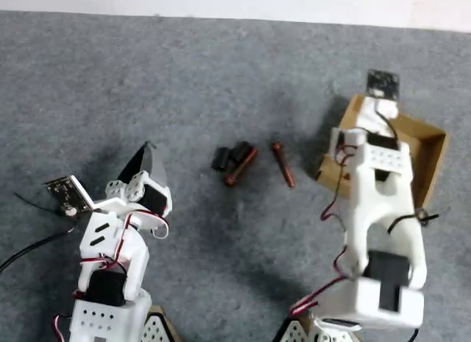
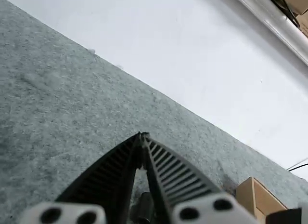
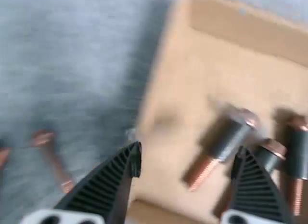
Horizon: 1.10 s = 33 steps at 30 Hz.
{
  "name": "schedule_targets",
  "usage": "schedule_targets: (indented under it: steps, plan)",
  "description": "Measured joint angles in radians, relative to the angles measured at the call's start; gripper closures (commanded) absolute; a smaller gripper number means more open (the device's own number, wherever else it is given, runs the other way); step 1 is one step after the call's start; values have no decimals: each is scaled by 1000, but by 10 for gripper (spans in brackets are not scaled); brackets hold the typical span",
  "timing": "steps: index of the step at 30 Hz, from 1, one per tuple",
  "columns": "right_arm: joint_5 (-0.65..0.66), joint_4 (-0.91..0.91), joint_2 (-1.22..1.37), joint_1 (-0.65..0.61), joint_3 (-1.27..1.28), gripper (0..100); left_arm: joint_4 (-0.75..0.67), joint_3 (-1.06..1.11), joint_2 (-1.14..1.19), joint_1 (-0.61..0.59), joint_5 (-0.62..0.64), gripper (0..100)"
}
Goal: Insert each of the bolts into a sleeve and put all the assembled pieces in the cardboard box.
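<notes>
Cardboard box (image 1: 434,142) upper right of high view, assembled pieces (image 3: 226,139) lying inside. Right gripper (image 3: 187,151) above them, jaws apart, as for drop-off. Loose bolt (image 1: 282,164), second bolt (image 1: 241,167) touching sleeves (image 1: 227,157) at mid-frame on mat (image 1: 147,77), awaiting assembly. Left gripper (image 1: 149,154) lower left, fingers together, empty.

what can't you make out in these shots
High view: the right arm covers most of the cardboard box, hiding its contents.
Right wrist view: the assembled pieces in the box are blurred and one is cut off by the edge, so their count is unsure.
High view: the sleeves and a bolt are too small to tell whether they are joined.
</notes>
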Motion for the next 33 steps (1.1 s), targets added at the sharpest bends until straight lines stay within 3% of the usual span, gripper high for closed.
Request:
schedule_targets:
  steps: [9, 14, 33]
  plan:
    - [-14, 18, -245, -347, 157, 731, 0, 0, 0, -44, 0, 994]
    - [-219, 17, -229, -488, 157, 731, 0, 0, 0, -157, 41, 993]
    - [-486, -31, 405, -529, -318, 731, 0, 0, 0, -201, 64, 993]
